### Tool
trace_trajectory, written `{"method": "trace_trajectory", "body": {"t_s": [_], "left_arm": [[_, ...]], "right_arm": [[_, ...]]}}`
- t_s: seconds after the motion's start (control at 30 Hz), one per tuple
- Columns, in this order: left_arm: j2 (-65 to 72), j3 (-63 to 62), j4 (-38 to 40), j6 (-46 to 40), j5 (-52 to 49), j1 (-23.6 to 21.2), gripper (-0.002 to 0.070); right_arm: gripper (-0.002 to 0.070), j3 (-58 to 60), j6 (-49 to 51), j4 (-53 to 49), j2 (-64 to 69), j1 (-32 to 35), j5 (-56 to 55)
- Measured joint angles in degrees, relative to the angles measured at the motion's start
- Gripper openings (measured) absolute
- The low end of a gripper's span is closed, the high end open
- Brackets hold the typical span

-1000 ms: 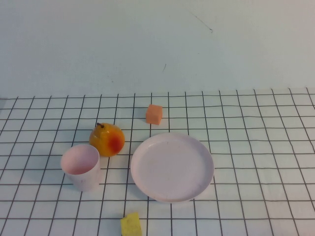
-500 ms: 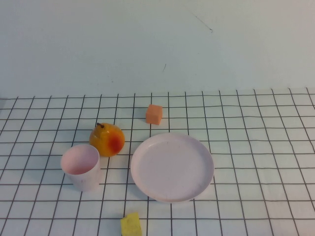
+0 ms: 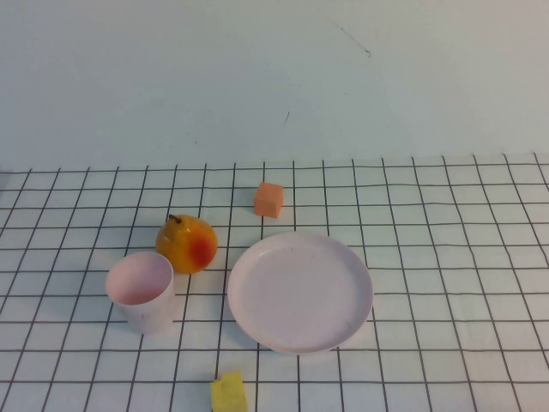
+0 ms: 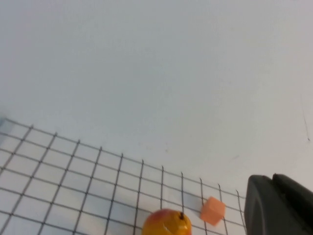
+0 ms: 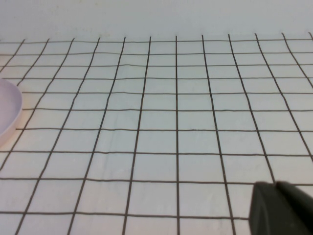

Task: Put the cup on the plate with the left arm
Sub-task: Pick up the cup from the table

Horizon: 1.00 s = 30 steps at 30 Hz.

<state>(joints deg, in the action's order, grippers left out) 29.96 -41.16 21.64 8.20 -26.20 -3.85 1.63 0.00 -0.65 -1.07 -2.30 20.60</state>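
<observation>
Right now the cup (image 3: 141, 290) stands upright on the desk (image 3: 446, 283), mouth up, just left of the plate (image 3: 299, 291) with a narrow strip of grid showing between them. So the carry is short and runs sideways to the right, from cup to plate.

Cup's long axis is vertical; a side grasp or a top-down pinch on the rim both look workable. The pear (image 3: 186, 243) sits just behind the cup, very close, possibly touching — can't tell. Judgement: coming in from the front or from above avoids bumping it.

An orange cube (image 3: 268, 199) sits behind the plate, apart from it. A yellow cube (image 3: 228, 392) lies in front of the plate, near its front-left edge. Neither blocks the cup-to-plate line.

Cup is on the left side of the plate, so the left arm is the natural reach.

Left tool (image 4: 279, 205): only a black corner shows in its wrist view, aimed over the pear and orange cube toward the wall; out of the high view, so it's held back from the cup. Closed, empty.

Right tool (image 5: 281, 208): a black corner too, over bare grid to the right of the plate, whose rim (image 5: 9, 113) just enters its view. Closed, empty; looks parked.

Plate is bare, cup not yet grasped.
</observation>
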Motion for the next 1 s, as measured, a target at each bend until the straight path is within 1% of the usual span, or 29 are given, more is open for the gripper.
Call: {"method": "trace_trajectory", "body": {"t_s": [0.23, 0.33, 0.47, 0.67, 0.8, 0.93, 1.0], "left_arm": [[0.4, -0.1, 5.2, -0.5, -6.9, 0.0, -0.0003], [1.9, -0.2, 7.2, -2.7, -7.7, 0.0, -0.0003], [5.8, -2.6, 7.7, -6.4, -9.0, 0.0, -0.0003], [18.9, -10.5, 7.7, -12.4, -15.0, 0.0, -0.0003], [29.4, -19.3, 6.3, -16.6, -23.8, 0.0, -0.0003], [38.7, -27.4, 3.7, -18.0, -31.7, 0.0, -0.0003], [42.6, -30.4, 2.2, -18.1, -33.6, 0.0, -0.0003]], "right_arm": [[-0.0003, 0.0, 0.0, 0.0, 0.0, 0.0, 0.0], [-0.0003, 0.0, 0.0, 0.0, 0.0, 0.0, 0.0], [-0.0003, 0.0, 0.0, 0.0, 0.0, 0.0, 0.0], [-0.0003, 0.0, 0.0, 0.0, 0.0, 0.0, 0.0], [-0.0003, 0.0, 0.0, 0.0, 0.0, 0.0, 0.0], [-0.0003, 0.0, 0.0, 0.0, 0.0, 0.0, 0.0], [-0.0003, 0.0, -0.4, 0.0, 0.0, 0.0, 0.0]]}}
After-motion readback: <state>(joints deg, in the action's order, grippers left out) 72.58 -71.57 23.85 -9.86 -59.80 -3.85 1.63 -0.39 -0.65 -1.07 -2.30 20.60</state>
